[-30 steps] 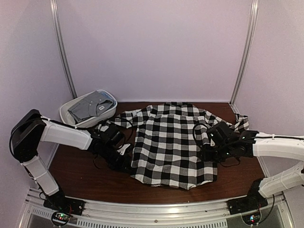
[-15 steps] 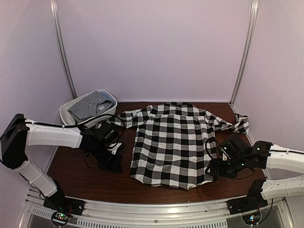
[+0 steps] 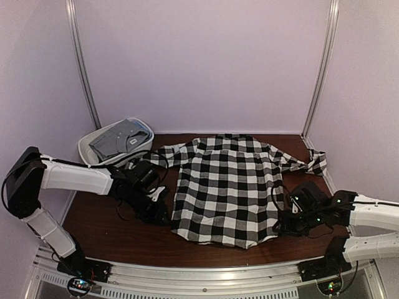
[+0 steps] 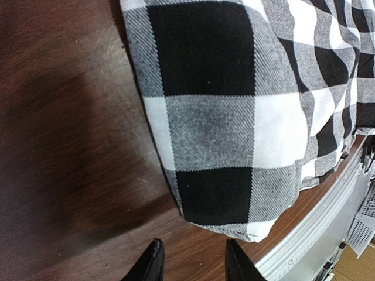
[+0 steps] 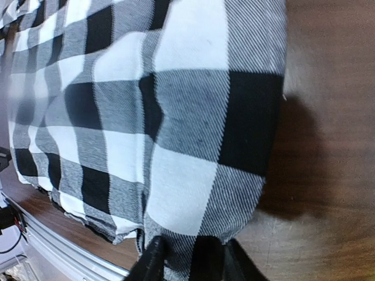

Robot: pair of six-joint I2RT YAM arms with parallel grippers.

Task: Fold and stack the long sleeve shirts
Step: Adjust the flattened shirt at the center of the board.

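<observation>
The checked shirt (image 3: 224, 187) lies spread flat mid-counter (image 3: 106, 229). The left claw (image 4: 192, 264) is parted and empty, the hem corner just beyond its tips at 12 o'clock. The right claw (image 5: 192, 259), also parted, straddles the opposite hem corner.

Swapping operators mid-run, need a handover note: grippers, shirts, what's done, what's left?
Left gripper: open, over bare table, just short of the checked shirt at its left hem corner.
Right gripper: open, fingers either side of the right hem corner, not clamped.
The checked shirt lies flat with its sleeves spread. Grey shirt lies in the white tub, far left.
Done: the checked shirt is laid out.
Left: every fold, then stacking both.
</observation>
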